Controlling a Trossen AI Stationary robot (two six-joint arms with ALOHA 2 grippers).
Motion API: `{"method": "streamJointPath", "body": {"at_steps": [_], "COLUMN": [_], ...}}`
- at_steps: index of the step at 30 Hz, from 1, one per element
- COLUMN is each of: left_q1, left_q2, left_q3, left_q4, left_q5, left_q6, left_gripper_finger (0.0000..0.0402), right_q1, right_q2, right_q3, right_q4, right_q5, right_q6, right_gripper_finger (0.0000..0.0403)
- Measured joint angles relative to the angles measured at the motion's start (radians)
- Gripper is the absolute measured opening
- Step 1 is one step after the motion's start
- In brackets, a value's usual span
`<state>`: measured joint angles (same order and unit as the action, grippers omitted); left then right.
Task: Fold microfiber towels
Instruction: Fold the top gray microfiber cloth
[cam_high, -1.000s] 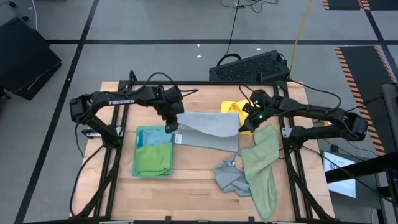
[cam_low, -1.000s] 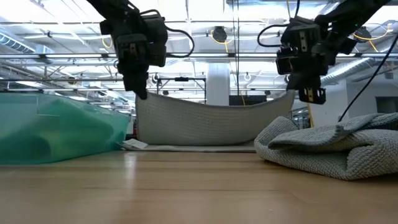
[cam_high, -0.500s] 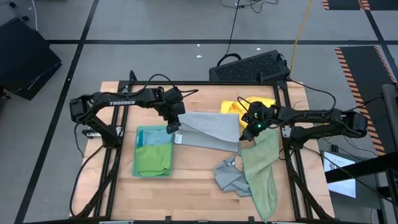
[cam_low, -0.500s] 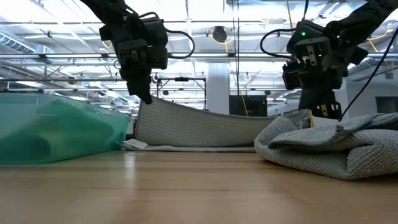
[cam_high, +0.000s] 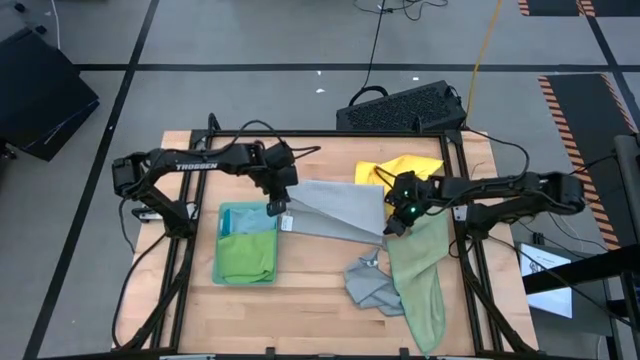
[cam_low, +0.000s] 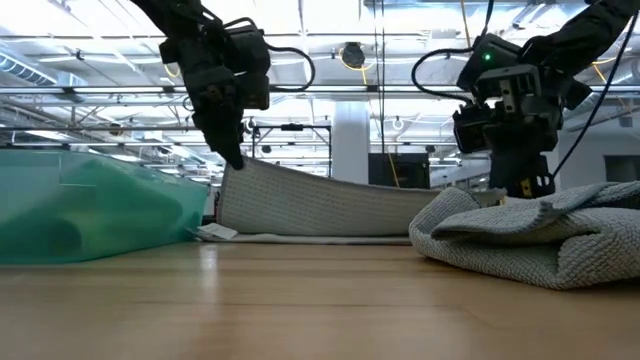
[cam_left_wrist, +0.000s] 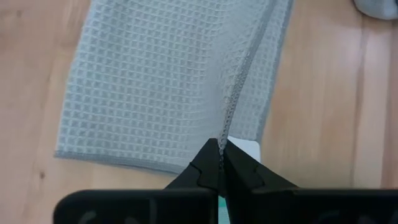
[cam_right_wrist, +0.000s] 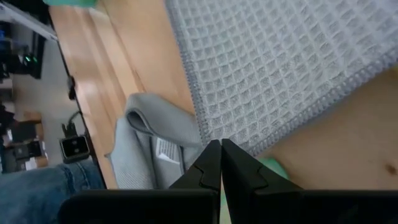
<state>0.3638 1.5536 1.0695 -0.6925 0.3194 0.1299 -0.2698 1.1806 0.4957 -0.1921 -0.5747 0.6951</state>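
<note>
Cloth towels on a wood table, matt black arms

Grey towel (cam_left_wrist: 168, 87): waffle-weave cloth, matt, stitched hem. Sage towel (cam_high: 420, 270) and crumpled grey towel (cam_low: 530, 245): soft nubby cloth. Table (cam_high: 310, 285): light wood, smooth, slight sheen. Tray (cam_high: 228, 215): teal translucent plastic. Left gripper (cam_left_wrist: 221, 152) fingers: matt black plastic.

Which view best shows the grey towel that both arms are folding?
The high view: the grey towel lies whole between the left gripper and right gripper, jaws shut on its corners. The low view shows only its raised edge; each wrist view shows its weave and hem close up.
</note>
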Motion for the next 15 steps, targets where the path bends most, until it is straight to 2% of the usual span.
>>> {"method": "streamJointPath", "body": {"at_steps": [4, 8, 15], "left_q1": [-0.030, -0.045, -0.044], "left_q2": [0.000, 0.000, 0.000], "left_q3": [0.000, 0.000, 0.000], "left_q4": [0.000, 0.001, 0.008], "left_q5": [-0.011, -0.087, -0.088], "left_q6": [0.008, 0.009, 0.029], "left_gripper_finger": [0.0004, 0.0011, 0.0007], "right_q1": [0.039, 0.061, 0.076], "right_q2": [0.047, 0.084, 0.158], "right_q3": [0.000, 0.000, 0.000], "right_q4": [0.018, 0.045, 0.080], "right_q5": [-0.001, 0.028, 0.055], "right_q6": [0.001, 0.006, 0.018], "right_gripper_finger": [0.0000, 0.0000, 0.0000]}}
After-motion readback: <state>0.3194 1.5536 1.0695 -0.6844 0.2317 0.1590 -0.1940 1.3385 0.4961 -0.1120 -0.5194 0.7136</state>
